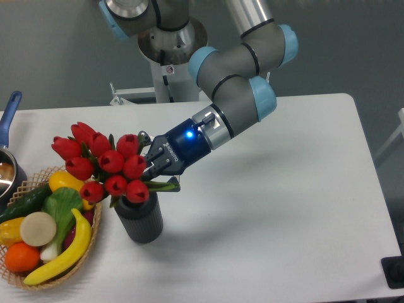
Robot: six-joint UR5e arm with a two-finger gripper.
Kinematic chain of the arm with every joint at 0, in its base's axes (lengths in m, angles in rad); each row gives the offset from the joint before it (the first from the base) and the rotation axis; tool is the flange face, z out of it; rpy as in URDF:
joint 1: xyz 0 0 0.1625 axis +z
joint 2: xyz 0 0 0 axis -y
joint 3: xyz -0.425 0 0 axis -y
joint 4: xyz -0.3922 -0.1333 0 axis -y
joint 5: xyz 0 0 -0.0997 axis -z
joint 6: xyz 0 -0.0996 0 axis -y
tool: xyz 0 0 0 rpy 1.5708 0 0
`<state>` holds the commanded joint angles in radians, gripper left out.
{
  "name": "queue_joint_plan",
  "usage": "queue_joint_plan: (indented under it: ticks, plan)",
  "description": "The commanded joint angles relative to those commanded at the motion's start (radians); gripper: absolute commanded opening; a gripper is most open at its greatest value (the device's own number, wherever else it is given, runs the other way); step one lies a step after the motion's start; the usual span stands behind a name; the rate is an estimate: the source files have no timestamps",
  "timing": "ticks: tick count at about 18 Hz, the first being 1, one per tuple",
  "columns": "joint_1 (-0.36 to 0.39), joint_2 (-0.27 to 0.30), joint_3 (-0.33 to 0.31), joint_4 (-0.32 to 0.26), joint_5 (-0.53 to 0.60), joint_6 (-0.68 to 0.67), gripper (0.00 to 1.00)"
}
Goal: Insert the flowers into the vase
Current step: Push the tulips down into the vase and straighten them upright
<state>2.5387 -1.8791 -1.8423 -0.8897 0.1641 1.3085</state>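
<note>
The flowers (104,161) are a bunch of red tulip buds with green stems and leaves, tilted to the left above the vase. My gripper (153,170) is shut on their stems from the right. The vase (139,218) is a small dark grey ribbed cylinder standing upright on the white table. The lowest buds and leaves cover its rim, and the stem ends reach down into its opening. How deep they sit is hidden.
A wicker basket (93,238) of fruit and vegetables stands directly left of the vase, almost touching it. A metal pot with a blue handle (9,113) is at the far left edge. The robot base (165,57) rises behind the table.
</note>
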Motion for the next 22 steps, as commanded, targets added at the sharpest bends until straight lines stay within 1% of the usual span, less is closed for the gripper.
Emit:
queue_joint_plan:
  ticks: [3,6,9,16,22]
  plan:
    - [0.012,-0.017,-0.012,0.0,0.0,0.002,0.2]
    - [0.025,-0.017,-0.037,0.002,0.0,0.002,0.21]
    - [0.023,-0.021,-0.038,0.002,0.0,0.003,0.21]
    - [0.022,-0.052,-0.04,0.002,0.0,0.037,0.21]
    - [0.021,-0.057,-0.055,0.0,0.003,0.04,0.23]
